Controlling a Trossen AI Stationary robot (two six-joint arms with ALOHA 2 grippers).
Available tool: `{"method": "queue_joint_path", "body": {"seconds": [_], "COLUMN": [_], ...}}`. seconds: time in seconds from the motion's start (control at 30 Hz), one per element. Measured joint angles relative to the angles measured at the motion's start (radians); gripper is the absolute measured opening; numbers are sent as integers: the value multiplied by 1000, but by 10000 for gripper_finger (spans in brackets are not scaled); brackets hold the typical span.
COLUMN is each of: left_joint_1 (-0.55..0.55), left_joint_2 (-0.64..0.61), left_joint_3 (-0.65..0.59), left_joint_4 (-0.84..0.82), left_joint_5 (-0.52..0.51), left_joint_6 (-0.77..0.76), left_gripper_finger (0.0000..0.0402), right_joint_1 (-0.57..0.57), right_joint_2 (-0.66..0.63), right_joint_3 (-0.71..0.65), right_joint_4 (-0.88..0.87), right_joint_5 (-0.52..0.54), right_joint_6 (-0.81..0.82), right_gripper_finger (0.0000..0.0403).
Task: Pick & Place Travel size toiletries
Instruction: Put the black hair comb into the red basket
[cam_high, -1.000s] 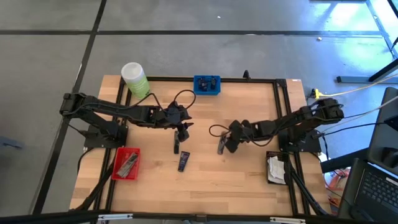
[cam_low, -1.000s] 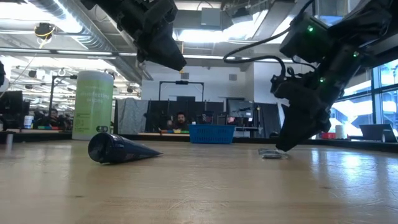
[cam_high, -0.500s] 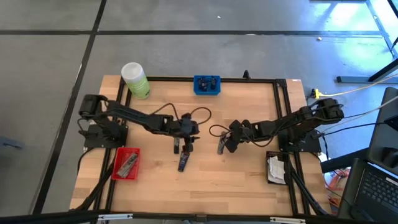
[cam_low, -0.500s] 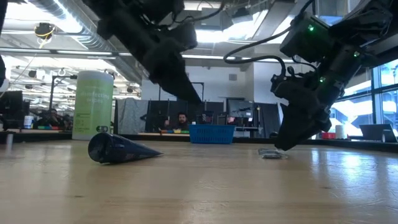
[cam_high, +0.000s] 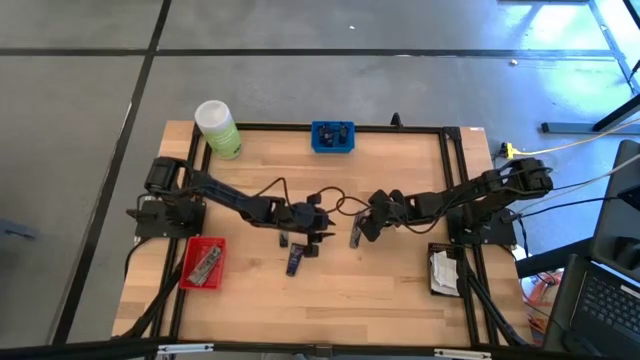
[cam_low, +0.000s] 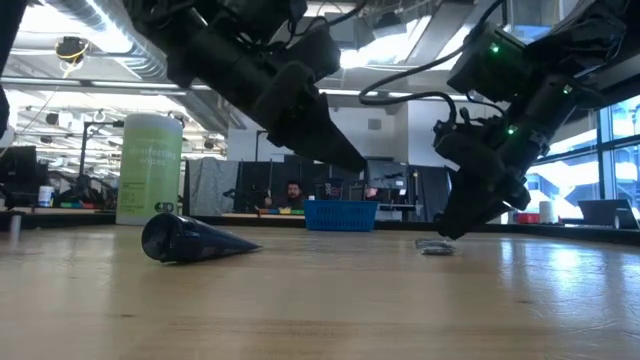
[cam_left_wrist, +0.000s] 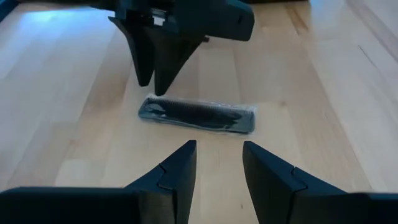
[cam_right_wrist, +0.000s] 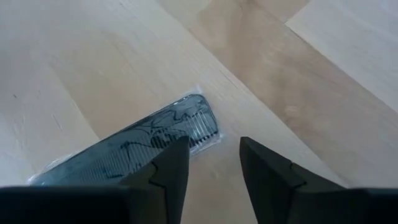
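Hovering low over the table, the right gripper (cam_right_wrist: 209, 163) has its fingers parted narrowly with nothing between them, the end of a clear packet (cam_right_wrist: 127, 149) holding a dark comb lying just ahead of and under its tips. That pose reads as lining up to straddle the packet's end for a pinch, though contact cannot be confirmed.

Facing it from the other side, the left gripper (cam_left_wrist: 219, 165) also stands partly open and empty, the same packet (cam_left_wrist: 198, 116) lying flat just beyond its fingertips and the right gripper's tips (cam_left_wrist: 155, 62) standing at the packet's far edge. Probably one arm steadies while the other takes hold.

A dark navy tube (cam_high: 294, 262) lies on the wood just beside the left gripper (cam_high: 318, 243), untouched.

From above, the packet (cam_high: 355, 236) is partly covered by the right gripper (cam_high: 362, 232); at table height it shows only as a thin sliver (cam_low: 436, 246).
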Motion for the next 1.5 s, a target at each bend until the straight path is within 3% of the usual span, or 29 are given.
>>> {"method": "queue_joint_path", "body": {"seconds": [0.6, 0.87, 1.23, 1.5], "left_joint_1": [-25, -54, -31, -46], "left_joint_2": [72, 72, 72, 72], "left_joint_3": [0, 0, 0, 0], "left_joint_4": [67, 28, -74, -72], "left_joint_5": [5, -11, -19, -7], "left_joint_6": [-4, 1, -397, -425], "left_gripper_finger": [127, 127, 127, 127], "right_joint_1": [19, 33, 32, 32], "right_joint_2": [146, 150, 151, 151], "right_joint_3": [5, 25, 43, 44], "right_joint_4": [301, 298, 290, 266], "right_joint_5": [-79, -116, -124, -108], "right_joint_6": [-13, -26, -53, -46], "right_gripper_finger": [159, 156, 148, 154]}}
